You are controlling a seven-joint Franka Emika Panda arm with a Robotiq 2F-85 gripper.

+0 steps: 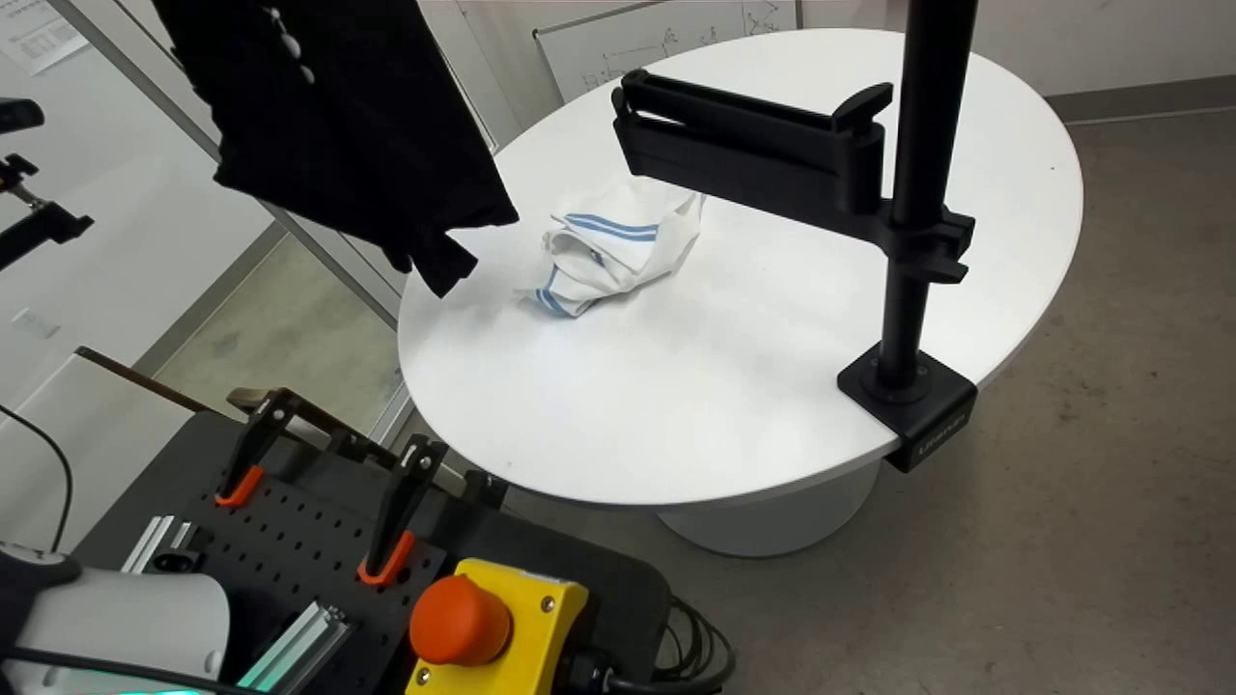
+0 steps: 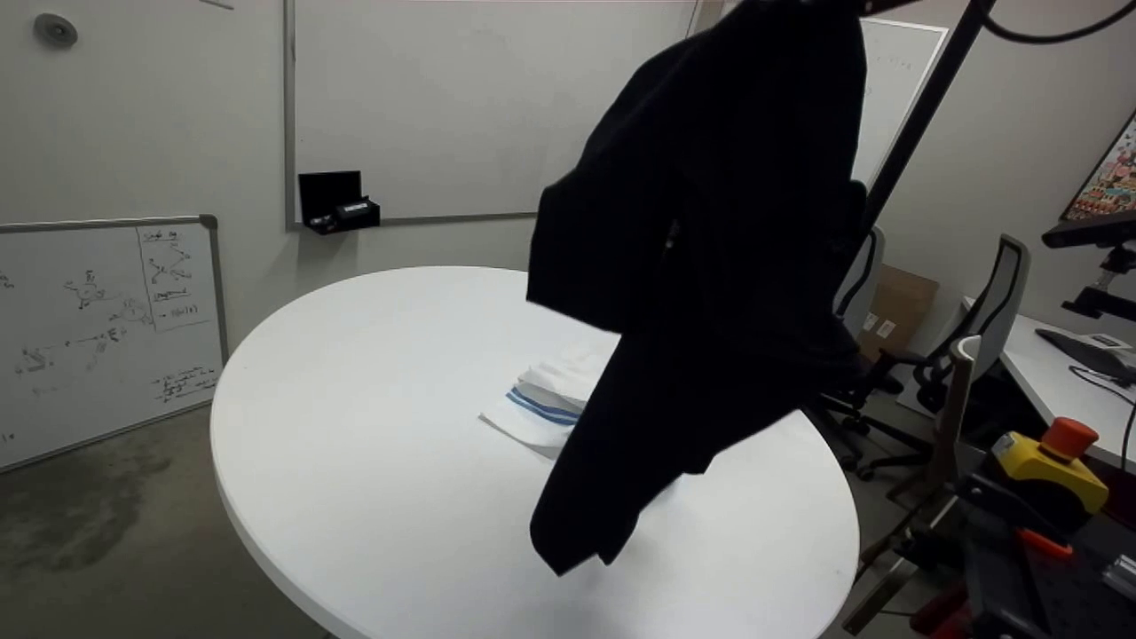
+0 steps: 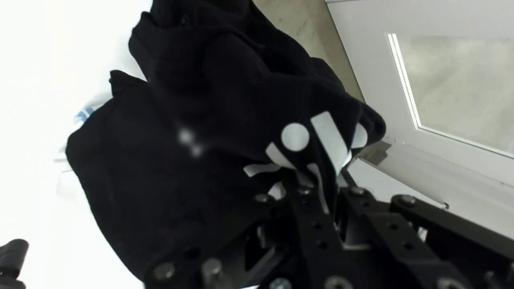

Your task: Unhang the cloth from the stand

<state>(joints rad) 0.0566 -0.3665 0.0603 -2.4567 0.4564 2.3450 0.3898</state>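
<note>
Black printed cloth (image 1: 357, 125) looks already off the stand (image 1: 920, 174), dangling toward the surface's (image 1: 628, 415) 10 o'clock in an exterior view. Gripper (image 3: 330, 194) jaws drawn together, pinching a bunched bit of it. Best: lower slowly, tail landing first, away from stand at 4 o'clock and blue-striped towel (image 1: 623, 253) at 9; release once slack.

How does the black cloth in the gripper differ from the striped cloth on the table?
Pose: the black cloth hangs from the gripper, while the striped cloth lies crumpled on the table.
Look: the black cloth bears pale printed shapes; the striped cloth is white with blue stripes.
Shared: both are fabric with visible folds.
</note>
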